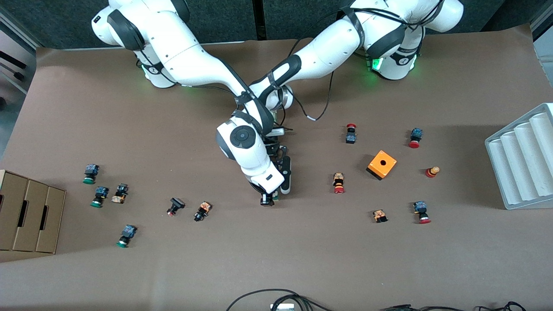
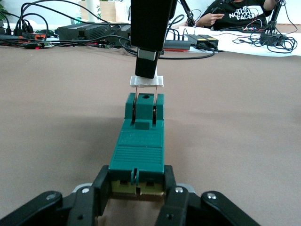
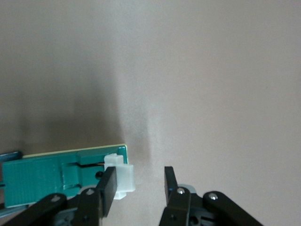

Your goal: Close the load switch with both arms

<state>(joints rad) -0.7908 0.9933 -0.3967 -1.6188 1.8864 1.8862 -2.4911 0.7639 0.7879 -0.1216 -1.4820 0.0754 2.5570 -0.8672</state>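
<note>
**Load switch**: is held up off the table in the left gripper, mid-way between the two ends, under both wrists. Its white handle stands raised on two copper prongs, not seated.

**Left gripper**: low at the switch, fingers clamped narrow on its end away from the handle.

**Right gripper**: over the handle end, fingers apart, with one resting against the handle and the other over bare table.

**Risks:** you are likely pressing with one finger only. If it slips off the handle, expect bent prongs or a cocked handle. A weak clamp lets the body slide or tip.

**Containers:**
- Cardboard box, right arm's end: compartments show no contents.
- White ribbed tray, left arm's end: nothing visible in its channels.
- Orange box: its hole shows dark and you cannot see inside.
</note>
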